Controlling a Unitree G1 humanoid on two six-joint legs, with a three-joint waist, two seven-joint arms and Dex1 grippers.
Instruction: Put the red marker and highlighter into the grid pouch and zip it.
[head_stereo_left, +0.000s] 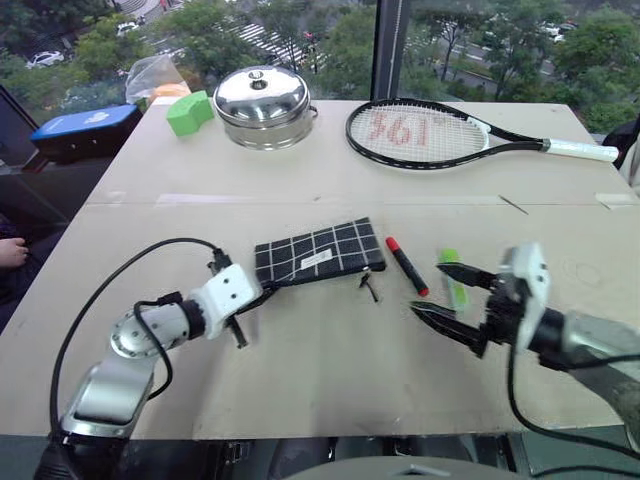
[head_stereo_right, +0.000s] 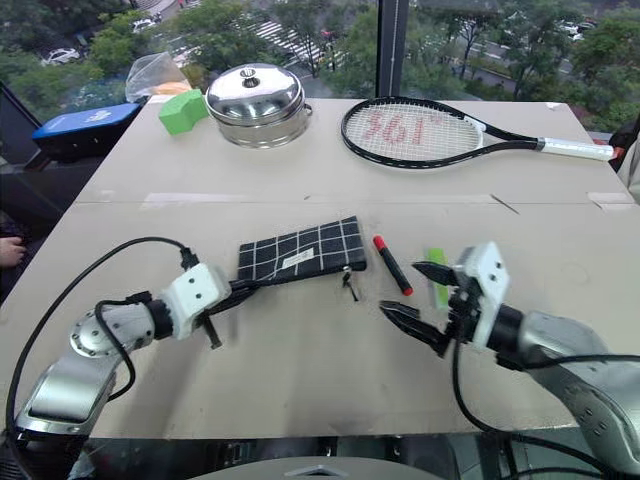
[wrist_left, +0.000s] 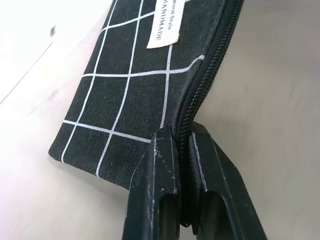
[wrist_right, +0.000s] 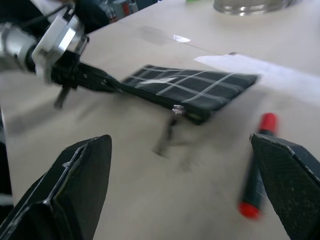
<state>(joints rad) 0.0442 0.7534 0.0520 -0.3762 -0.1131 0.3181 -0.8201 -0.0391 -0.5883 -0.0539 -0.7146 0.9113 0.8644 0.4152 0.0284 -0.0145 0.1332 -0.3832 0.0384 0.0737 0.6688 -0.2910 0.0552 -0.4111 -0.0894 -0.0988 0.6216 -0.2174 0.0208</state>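
Note:
The grid pouch (head_stereo_left: 320, 250) lies flat in the middle of the table, its small white label facing up and its zipper pull (head_stereo_left: 369, 286) at the right end. My left gripper (head_stereo_left: 262, 291) is shut on the pouch's left end, pinching the zipper edge (wrist_left: 187, 117). To the right of the pouch lies the red marker (head_stereo_left: 407, 265). Beyond it is the lime-green highlighter (head_stereo_left: 452, 277), partly hidden behind my right gripper (head_stereo_left: 428, 287). That gripper hovers open just right of the marker, holding nothing, and faces the pouch (wrist_right: 192, 90).
At the back of the table are a steel pot with lid (head_stereo_left: 263, 105), a tennis racket (head_stereo_left: 430, 133), a green block (head_stereo_left: 188, 112) and a plastic bag (head_stereo_left: 155, 72). A blue case (head_stereo_left: 85, 125) sits off the table's left corner. A person's hand (head_stereo_left: 12, 250) shows at the left edge.

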